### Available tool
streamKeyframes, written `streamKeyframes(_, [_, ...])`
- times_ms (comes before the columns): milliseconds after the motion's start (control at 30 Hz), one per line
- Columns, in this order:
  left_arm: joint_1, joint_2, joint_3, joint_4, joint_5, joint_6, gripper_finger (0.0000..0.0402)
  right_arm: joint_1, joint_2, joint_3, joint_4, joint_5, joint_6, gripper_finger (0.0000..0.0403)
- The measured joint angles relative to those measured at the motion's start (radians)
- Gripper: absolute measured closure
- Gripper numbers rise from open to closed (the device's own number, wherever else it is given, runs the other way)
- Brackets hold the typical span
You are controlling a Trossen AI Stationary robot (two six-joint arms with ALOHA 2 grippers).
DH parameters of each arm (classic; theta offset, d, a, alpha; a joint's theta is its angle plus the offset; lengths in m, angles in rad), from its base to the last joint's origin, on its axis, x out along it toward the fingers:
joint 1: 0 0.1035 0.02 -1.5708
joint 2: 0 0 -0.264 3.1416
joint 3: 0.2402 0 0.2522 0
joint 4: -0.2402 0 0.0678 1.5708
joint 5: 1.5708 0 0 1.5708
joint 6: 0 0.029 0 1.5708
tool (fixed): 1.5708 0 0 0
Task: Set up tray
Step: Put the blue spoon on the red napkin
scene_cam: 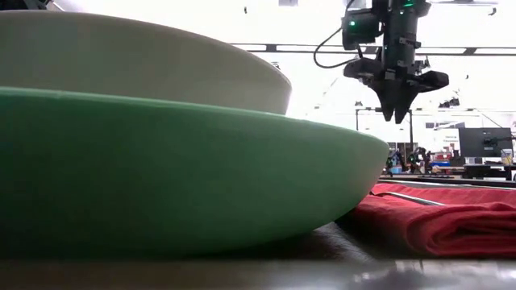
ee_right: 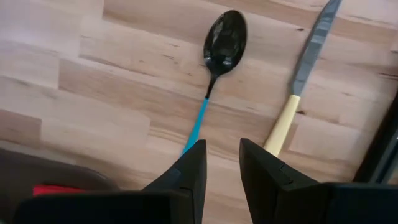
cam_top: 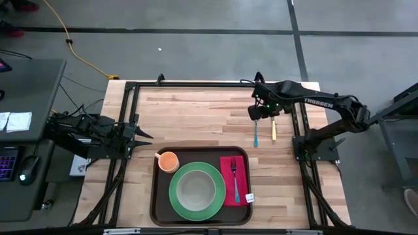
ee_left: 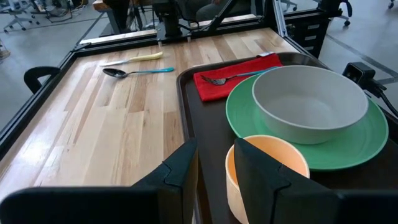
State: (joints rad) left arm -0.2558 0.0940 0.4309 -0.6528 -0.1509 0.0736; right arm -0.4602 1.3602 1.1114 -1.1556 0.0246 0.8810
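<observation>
Right claw (cam_top: 256, 112), fingers narrowly parted and empty, hangs over the bare surface (cam_top: 196, 111) above the spoon (cam_top: 256, 134) and knife (cam_top: 273, 127). Both lie just beyond the tray (cam_top: 160, 212), long axes running toward it. I judge the spoon the next pick; the right arm is nearer. Left claw (cam_top: 145, 136), narrowly parted, waits at the surface's left edge, beside the orange cup (cam_top: 168, 160).

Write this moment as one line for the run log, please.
right gripper: above spoon and knife, holding nothing | left gripper: waiting at left edge | tray: plate, bowl, cup, napkin, fork
</observation>
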Motion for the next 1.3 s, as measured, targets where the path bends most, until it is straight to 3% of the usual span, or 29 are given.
streamKeyframes(667, [0.0,0.0,0.0,0.0,0.0,0.0,0.0266,-0.004,0.005,0.0,0.06,-0.018,0.01,0.0329])
streamKeyframes(900, [0.0,0.0,0.0,0.0,0.0,0.0,0.0266,-0.004,0.066,0.0,0.06,-0.057,0.004,0.0329])
streamKeyframes(1300, [0.0,0.0,0.0,0.0,0.001,0.0,0.0266,0.002,0.138,-0.008,0.075,-0.015,0.004,0.033])
